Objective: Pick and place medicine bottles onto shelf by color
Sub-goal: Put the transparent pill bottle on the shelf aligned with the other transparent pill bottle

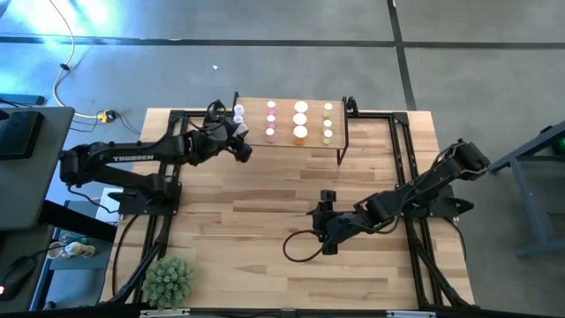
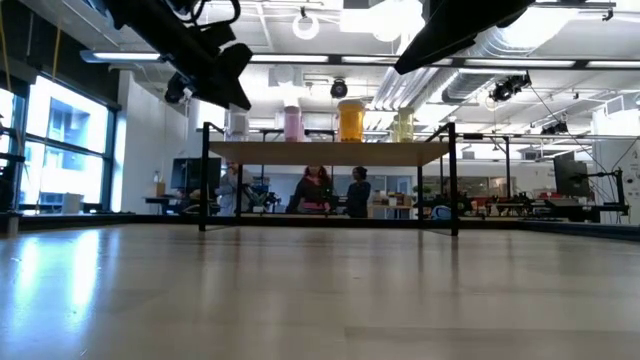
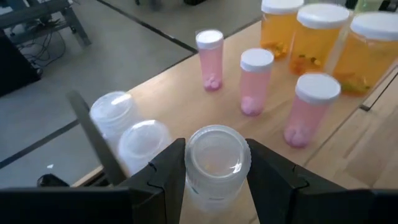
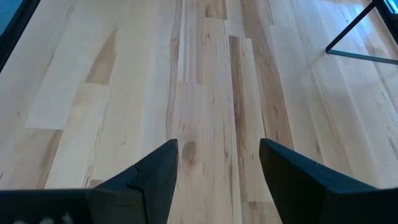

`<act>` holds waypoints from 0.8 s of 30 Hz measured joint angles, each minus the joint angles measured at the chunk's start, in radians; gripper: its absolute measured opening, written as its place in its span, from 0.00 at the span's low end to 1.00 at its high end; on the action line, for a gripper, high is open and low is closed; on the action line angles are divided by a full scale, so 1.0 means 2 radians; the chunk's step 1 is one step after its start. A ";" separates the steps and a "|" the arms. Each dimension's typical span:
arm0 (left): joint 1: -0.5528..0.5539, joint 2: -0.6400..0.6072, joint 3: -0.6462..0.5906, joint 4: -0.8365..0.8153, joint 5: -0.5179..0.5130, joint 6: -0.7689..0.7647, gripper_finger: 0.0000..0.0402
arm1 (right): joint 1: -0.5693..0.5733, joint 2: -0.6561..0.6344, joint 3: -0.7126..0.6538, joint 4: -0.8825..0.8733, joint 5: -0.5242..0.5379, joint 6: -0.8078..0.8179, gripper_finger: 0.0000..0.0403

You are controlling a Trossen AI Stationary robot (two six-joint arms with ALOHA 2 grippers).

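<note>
Clear bottle (image 3: 215,163) pinched between the left gripper's (image 3: 216,177) fingers (image 3: 163,171), held over the shelf (image 3: 186,93) end beside two clear bottles (image 3: 127,127), pink bottles (image 3: 252,81) and orange bottles (image 3: 323,37) lined beyond, right gripper (image 4: 217,168) spread above bare tabletop (image 4: 205,74).

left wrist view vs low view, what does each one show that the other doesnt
Only the left wrist view shows the left gripper shut on a clear bottle, with two more clear bottles beside it on the shelf.

Only the low view shows people in the room behind.

Both show the shelf with pink bottles and orange bottles standing on it.
</note>
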 joint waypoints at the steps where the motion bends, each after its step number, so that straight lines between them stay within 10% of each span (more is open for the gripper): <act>1: 0.000 -0.005 0.000 -0.009 0.000 -0.001 0.33 | 0.000 0.000 0.000 0.000 0.000 0.000 0.54; 24: 0.001 -0.022 0.000 -0.079 0.000 -0.058 0.33 | 0.000 0.000 0.000 0.000 0.000 0.000 0.54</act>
